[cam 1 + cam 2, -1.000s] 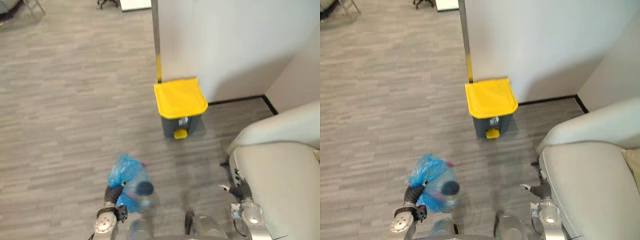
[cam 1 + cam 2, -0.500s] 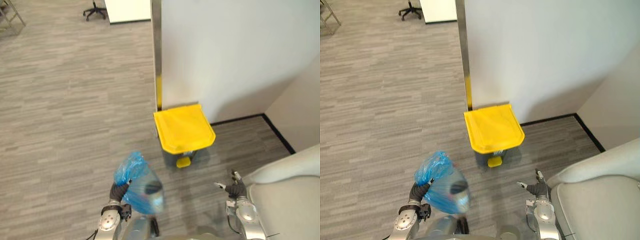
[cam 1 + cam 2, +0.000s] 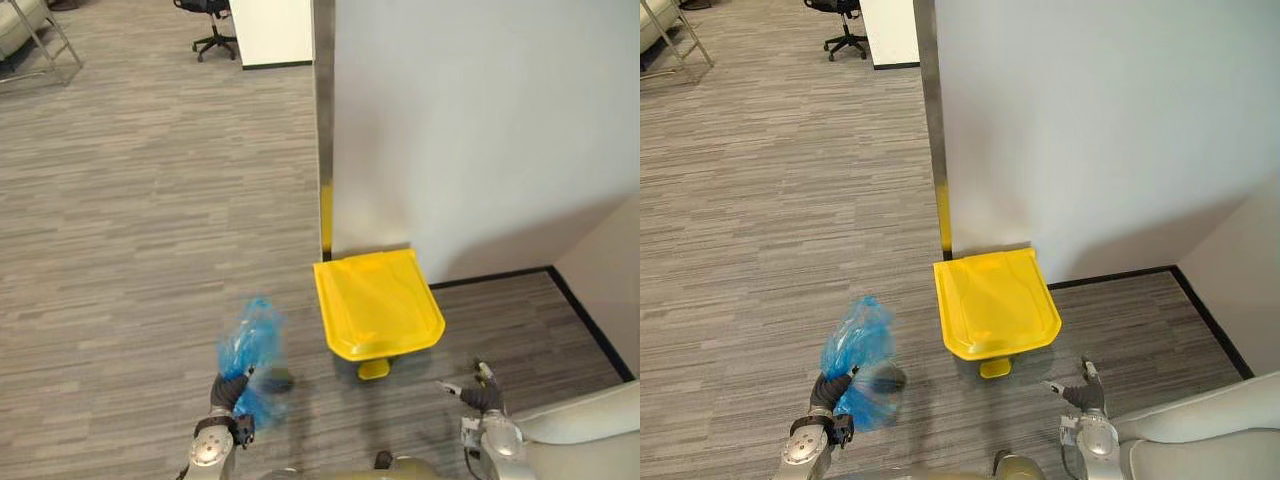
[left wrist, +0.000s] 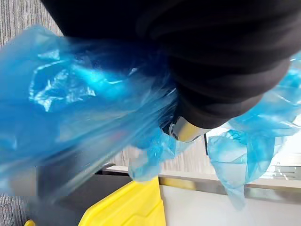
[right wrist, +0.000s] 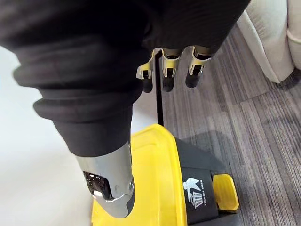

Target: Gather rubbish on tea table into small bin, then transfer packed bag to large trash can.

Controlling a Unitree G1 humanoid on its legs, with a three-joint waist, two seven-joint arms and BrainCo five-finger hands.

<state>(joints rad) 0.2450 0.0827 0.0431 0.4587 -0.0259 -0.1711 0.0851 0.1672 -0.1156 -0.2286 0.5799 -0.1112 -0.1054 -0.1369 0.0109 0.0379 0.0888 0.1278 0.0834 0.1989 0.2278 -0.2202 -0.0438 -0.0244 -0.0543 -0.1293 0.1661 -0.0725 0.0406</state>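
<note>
Left hand (image 3: 228,392) seemingly clenched round the blue bag (image 3: 250,340), left of the yellow-lidded trash can (image 3: 378,305); right hand (image 3: 478,395), loosely spread, right of it.

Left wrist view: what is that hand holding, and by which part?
The left hand grips the blue bag by its bunched neck; the right hand is open, empty.

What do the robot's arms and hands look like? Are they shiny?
Partly shiny. Both arms are silver-grey metal. The left hand and the right hand each wear a dark ribbed cover, like a black sleeve. The right hand's fingers are silver with dark rounded tips, and its thumb is smooth silver.
</note>
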